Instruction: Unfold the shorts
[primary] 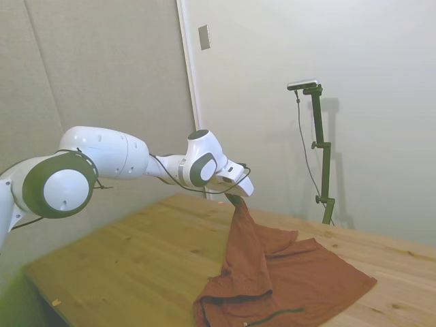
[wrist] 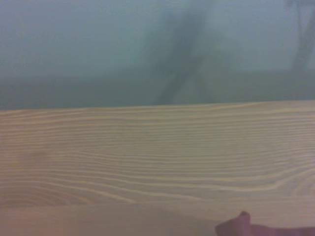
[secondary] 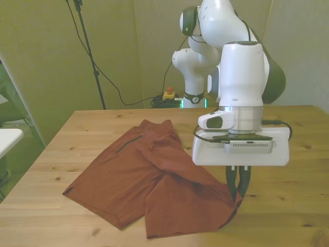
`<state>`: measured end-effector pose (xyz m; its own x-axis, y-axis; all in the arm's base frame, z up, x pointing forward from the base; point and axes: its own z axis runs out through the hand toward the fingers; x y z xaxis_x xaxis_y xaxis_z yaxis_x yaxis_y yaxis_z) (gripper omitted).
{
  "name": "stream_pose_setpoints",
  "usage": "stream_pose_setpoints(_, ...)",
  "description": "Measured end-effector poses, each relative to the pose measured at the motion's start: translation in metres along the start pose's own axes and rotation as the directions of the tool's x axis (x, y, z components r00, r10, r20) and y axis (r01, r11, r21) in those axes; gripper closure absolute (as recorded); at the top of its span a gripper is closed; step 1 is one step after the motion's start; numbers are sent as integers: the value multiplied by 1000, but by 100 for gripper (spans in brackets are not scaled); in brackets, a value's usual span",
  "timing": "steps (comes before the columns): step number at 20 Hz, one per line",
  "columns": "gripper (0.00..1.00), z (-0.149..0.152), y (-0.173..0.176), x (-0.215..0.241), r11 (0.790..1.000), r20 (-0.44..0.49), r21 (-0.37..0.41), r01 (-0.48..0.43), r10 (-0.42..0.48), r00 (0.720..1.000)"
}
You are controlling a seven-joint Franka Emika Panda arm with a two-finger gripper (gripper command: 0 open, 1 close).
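The rust-brown shorts lie mostly spread on the wooden table, with a thin dark zip below the waistband. One corner of the fabric is pulled up off the table into a peak. My gripper is shut on that raised corner of the shorts, above the table toward the front view's right. In the side view the gripper holds the tip of the lifted cloth. A small scrap of the shorts shows at the edge of the wrist view.
Bare wood stretches beside the shorts on the arm's side. Bare wood shows beyond the held corner in the front view. A white object sits off the table at the front view's left.
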<state>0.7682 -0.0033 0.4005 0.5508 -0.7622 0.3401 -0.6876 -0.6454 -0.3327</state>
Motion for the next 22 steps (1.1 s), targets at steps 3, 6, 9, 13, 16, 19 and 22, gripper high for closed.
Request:
stream_pose_setpoints(3,0,17,-5,-11,1000,0,-20,10,-10,1000)
stream_pose_setpoints(6,0,21,-1,-10,1000,4,-28,7,-7,1000)
stream_pose_setpoints(9,0,21,2,-7,1000,4,-31,5,-5,1000)
stream_pose_setpoints(13,0,22,2,-9,999,10,-32,12,-11,1000)
stream_pose_setpoints(16,0,13,0,-9,999,11,-24,21,-21,1000)
stream_pose_setpoints(19,0,-6,4,-2,1000,8,-23,15,-15,1000)
stream_pose_setpoints(22,0,-31,15,10,1000,-9,-24,4,-4,1000)
